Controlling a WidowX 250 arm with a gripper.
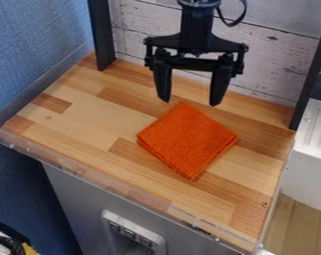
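My claw (190, 102) hangs fingers down over the wooden worktop (90, 117), its two black fingers spread well apart, and I have hold of nothing. Nearest to me is the folded orange cloth (188, 141), lying flat on the wood. In the camera view it sits just below my fingertips, with its top corner pointing up into the gap between them; how high I hang above it, I cannot tell. It is turned like a diamond to me, and its stacked folded edges show along the two lower sides, the ones farther from my tips in the view. Behind me stands a wall of pale, whitewashed planks (273, 60) with dark grain lines. To the view's left of me a black post (101, 35) rises from the worktop's back corner, and to the view's right of me a second black post (312, 74) stands at the other back corner. Below me in the view, past the cloth, a clear rim (153, 200) runs along the worktop's front edge, and under that is a grey panel (77, 199) carrying a light-coloured fixture (111, 217). Well off to the view's left of me is a blue textured surface (33, 45); well off to the right is a white ribbed object (306, 172), with wood flooring (296, 224) lower down.
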